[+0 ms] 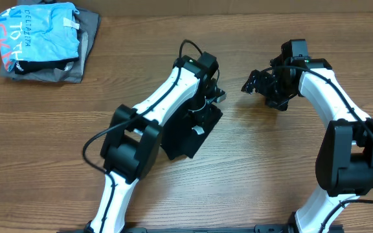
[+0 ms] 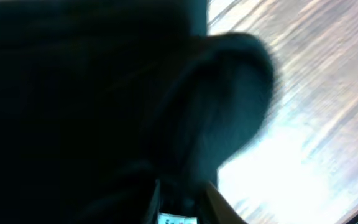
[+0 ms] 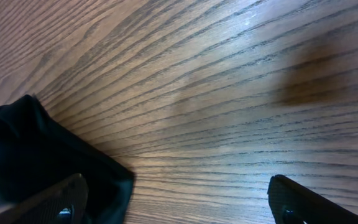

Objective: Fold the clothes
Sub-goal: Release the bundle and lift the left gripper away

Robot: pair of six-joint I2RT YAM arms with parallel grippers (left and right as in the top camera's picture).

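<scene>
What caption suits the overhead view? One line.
Left gripper over the bunched black T-shirt on a wooden table; right gripper open beside it.

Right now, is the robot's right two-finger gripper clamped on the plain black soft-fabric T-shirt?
No: the right gripper stands wide open over the wooden table, the black T-shirt unpinched.

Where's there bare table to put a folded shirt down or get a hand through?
Widest bare table: front left, between the clothes pile and the left arm. Also the front gap between the arms, and the back strip from pile to left arm. Crowded: the middle, left gripper over the black T-shirt, right gripper close by.
</scene>
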